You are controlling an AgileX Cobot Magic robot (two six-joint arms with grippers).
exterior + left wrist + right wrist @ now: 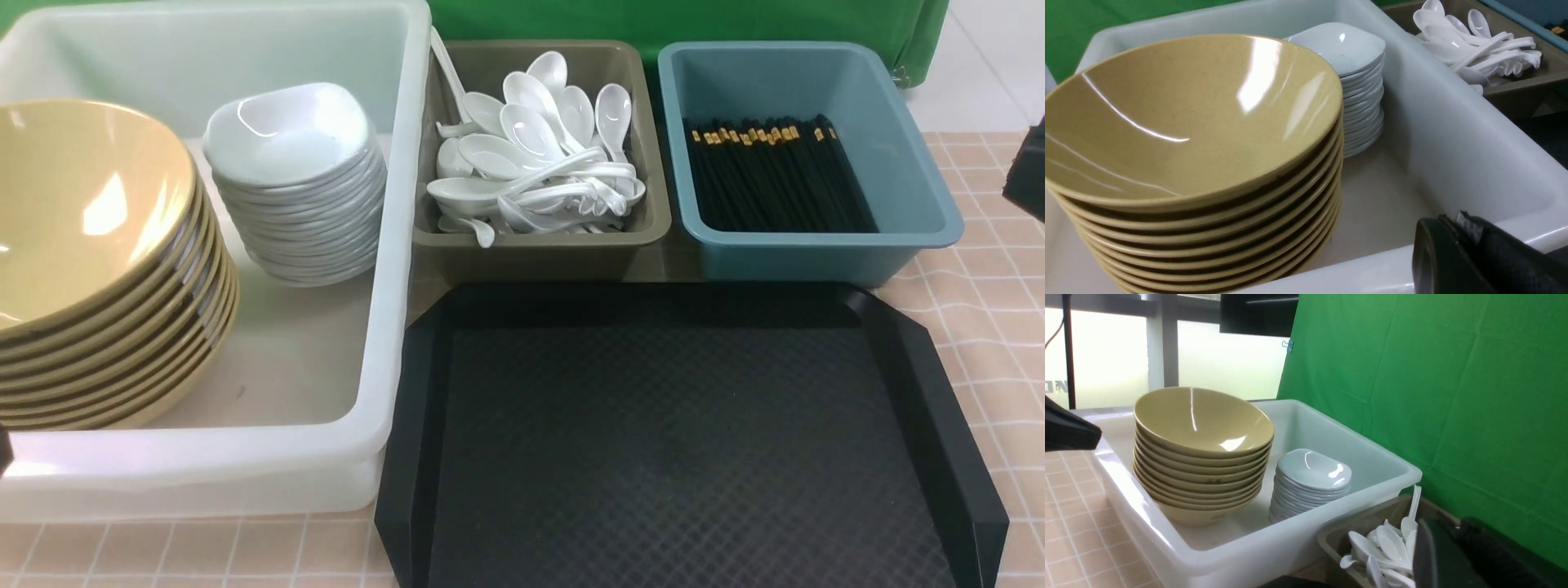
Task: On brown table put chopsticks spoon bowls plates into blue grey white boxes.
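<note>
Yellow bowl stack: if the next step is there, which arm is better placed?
Left, probably. Its wrist view sees the yellow bowl stack close up, with its jaws at the white box's near rim. The right arm sits past the blue box, on the opposite side.

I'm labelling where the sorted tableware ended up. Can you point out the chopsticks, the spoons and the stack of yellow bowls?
chopsticks (775, 175), front view, middle of the black bundle.
spoons (535, 155), front view, centre of the white pile.
stack of yellow bowls (1188, 122), left wrist view, inside of the top bowl.
</note>
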